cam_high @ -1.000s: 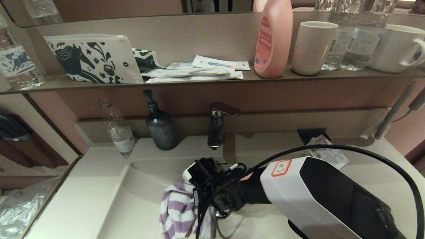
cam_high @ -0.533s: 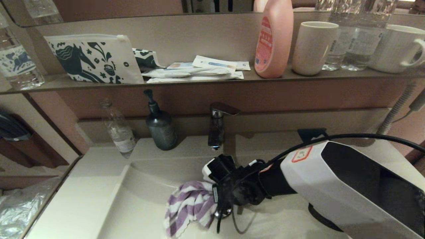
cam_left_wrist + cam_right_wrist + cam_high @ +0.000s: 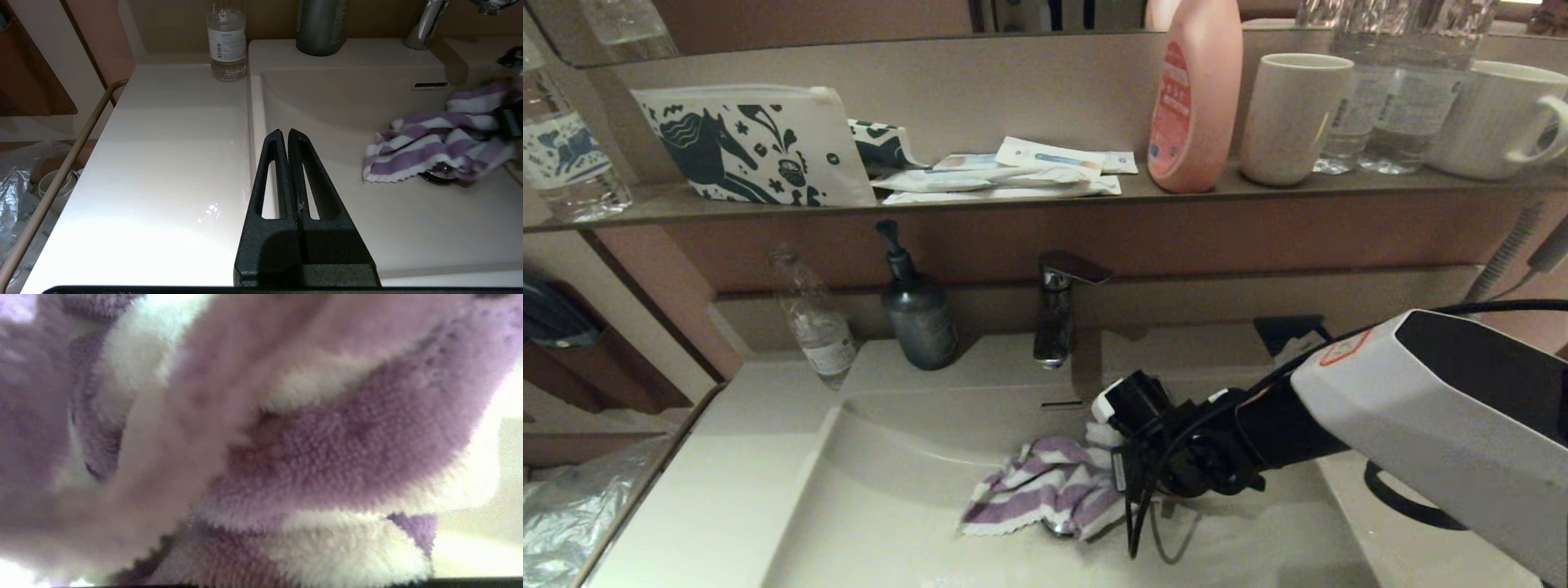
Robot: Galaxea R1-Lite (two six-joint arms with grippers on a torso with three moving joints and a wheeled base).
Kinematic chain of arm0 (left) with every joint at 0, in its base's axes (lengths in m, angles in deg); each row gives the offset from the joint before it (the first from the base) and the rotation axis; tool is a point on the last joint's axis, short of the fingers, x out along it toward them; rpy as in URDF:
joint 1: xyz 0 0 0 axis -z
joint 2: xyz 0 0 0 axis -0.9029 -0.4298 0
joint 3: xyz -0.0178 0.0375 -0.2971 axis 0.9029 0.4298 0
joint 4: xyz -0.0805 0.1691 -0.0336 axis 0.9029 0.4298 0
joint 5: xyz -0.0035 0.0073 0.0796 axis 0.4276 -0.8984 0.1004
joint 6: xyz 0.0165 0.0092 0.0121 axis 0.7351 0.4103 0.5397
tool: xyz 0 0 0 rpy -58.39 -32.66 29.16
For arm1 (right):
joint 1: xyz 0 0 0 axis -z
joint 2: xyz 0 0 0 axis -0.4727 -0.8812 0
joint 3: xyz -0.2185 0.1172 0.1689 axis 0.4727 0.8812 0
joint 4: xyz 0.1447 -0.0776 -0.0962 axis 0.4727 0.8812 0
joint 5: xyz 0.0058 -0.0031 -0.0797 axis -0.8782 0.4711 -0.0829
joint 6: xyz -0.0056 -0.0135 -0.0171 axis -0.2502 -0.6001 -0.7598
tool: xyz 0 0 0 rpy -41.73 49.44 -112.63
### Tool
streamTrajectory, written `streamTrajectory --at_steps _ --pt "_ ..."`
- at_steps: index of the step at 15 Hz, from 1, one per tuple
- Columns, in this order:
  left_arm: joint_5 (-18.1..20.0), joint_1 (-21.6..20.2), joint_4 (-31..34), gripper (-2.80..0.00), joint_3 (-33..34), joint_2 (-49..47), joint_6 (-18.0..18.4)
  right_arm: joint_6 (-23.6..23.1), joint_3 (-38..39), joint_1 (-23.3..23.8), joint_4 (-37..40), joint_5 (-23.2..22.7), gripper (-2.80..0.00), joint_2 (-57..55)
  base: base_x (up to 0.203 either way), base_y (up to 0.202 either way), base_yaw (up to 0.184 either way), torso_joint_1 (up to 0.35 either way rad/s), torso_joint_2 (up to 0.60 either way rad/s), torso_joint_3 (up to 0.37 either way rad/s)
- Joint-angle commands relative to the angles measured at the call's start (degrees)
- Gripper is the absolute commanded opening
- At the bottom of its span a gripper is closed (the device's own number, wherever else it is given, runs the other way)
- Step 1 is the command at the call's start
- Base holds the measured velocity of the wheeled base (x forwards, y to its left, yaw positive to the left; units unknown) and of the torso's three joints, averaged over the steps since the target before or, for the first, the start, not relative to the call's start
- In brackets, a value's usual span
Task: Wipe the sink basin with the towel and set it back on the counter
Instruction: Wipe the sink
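The purple-and-white striped towel lies bunched on the floor of the cream sink basin, over the chrome drain plug. My right gripper reaches in from the right and is shut on the towel's right end, just below the overflow slot. In the right wrist view the towel fills the frame and hides the fingers. My left gripper hangs shut and empty over the basin's left rim, next to the counter, with the towel off to its side.
A faucet, a dark soap dispenser and a clear bottle stand along the back of the counter. The brown shelf above holds a horse-print pouch, packets, a pink bottle and cups. A rail runs along the counter's left edge.
My right gripper has swept rightward and toward the back wall, dragging the towel across the basin floor. The towel has flattened out over the drain.
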Motion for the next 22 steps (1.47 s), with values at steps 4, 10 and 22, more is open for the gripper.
streamTrajectory --at_steps 4,10,22 --pt "0.0 0.0 0.0 -2.8 0.0 -0.1 0.0 -1.6 6.4 3.0 8.1 1.8 -2.8 3.4 0.0 0.0 0.0 0.0 0.0 0.0" --pt "0.0 0.0 0.0 -2.8 0.0 -0.1 0.0 -1.2 6.5 1.8 22.2 1.4 -2.8 5.1 0.0 0.0 0.0 0.0 0.0 0.0" --pt "0.0 0.0 0.0 -2.8 0.0 -0.1 0.0 9.7 -2.2 -13.2 20.4 -7.8 -2.8 -6.0 0.0 0.0 0.0 0.0 0.0 0.0"
